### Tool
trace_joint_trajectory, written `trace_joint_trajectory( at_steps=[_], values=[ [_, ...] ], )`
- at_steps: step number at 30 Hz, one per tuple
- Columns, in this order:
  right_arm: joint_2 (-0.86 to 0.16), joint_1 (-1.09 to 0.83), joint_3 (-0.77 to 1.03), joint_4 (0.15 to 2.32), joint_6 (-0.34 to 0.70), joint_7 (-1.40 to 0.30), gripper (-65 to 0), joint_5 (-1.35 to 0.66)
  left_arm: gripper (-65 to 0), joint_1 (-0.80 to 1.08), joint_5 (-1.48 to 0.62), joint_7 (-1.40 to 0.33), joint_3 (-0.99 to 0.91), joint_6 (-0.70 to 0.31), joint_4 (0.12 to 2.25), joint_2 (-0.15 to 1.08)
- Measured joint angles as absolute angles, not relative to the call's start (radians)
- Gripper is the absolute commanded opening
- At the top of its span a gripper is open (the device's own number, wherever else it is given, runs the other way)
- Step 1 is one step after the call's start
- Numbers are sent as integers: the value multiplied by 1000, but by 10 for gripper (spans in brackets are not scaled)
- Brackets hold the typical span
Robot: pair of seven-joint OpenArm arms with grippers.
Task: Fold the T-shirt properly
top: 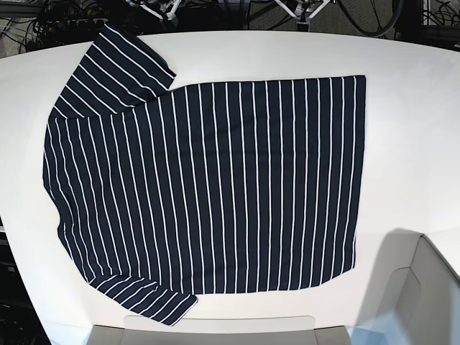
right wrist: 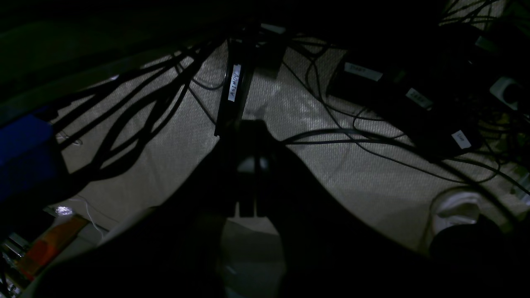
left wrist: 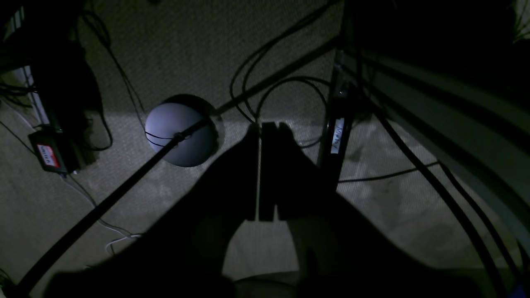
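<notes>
The T-shirt [top: 208, 187], dark navy with thin white stripes, lies spread flat on the white table [top: 410, 129] in the base view. Its sleeves point to the upper left and lower left, and its hem is on the right. Neither gripper touches it. My left gripper [left wrist: 265, 126] is a dark silhouette with its fingers pressed together, hanging over the carpeted floor beside the table. My right gripper [right wrist: 253, 124] is also dark, fingers together and empty, over the floor. Only white arm parts [top: 302, 8] show at the table's far edge.
The floor under both wrists is strewn with black cables. A grey dome [left wrist: 180, 134] and a labelled black post [left wrist: 337, 140] stand below the left gripper. Power bricks [right wrist: 414, 99] and a blue box [right wrist: 25, 153] lie near the right gripper. Grey panels [top: 431, 287] border the table's near edge.
</notes>
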State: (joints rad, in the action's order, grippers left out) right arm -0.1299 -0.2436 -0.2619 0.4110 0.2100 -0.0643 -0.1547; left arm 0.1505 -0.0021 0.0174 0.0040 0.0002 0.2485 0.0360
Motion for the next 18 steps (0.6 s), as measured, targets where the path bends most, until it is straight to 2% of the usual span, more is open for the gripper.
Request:
trace_joint_trajectory(
  at_steps=[7,18],
  values=[
    [-130,-243,-260,412,210,-65,-648,-155,-626,176,-4,17,4,0,333,37],
    [-130,-236,-259,412,210,-64,-649,-158,-626,181,-4,9,4,0,334,36]
  ],
)
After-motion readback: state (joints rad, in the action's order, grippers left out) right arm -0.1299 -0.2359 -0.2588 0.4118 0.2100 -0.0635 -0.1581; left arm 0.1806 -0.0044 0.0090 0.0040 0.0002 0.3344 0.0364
